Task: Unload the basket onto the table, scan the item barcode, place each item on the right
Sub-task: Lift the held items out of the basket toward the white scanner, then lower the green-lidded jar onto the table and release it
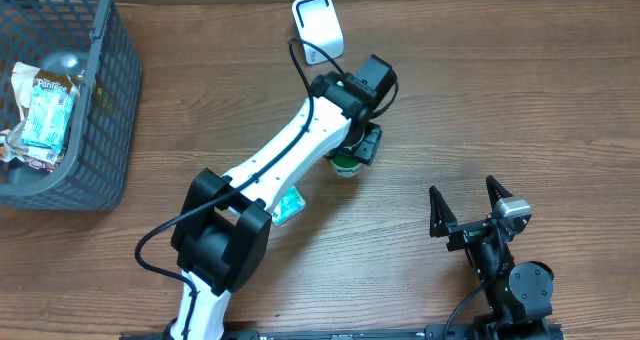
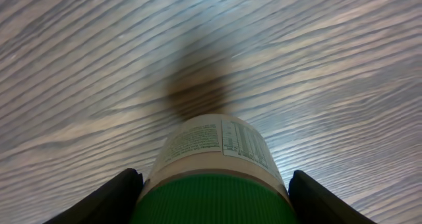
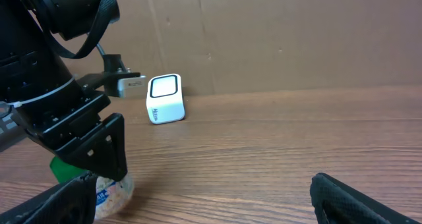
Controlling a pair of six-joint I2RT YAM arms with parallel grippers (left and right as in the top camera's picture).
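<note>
Overhead view: left gripper (image 1: 356, 148) clamped on the green-capped white plastic bottle (image 1: 346, 166), frame centre, below the white box-shaped scanner (image 1: 318, 25). Grasp appears done, scanning remains; right gripper (image 1: 463, 192), lower right, jaws apart

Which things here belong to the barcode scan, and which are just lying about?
Job: green-capped bottle, in the left claw; white scanner.
Lying about: grey basket of packets; teal packet on the table; right claw, open and empty.
</note>
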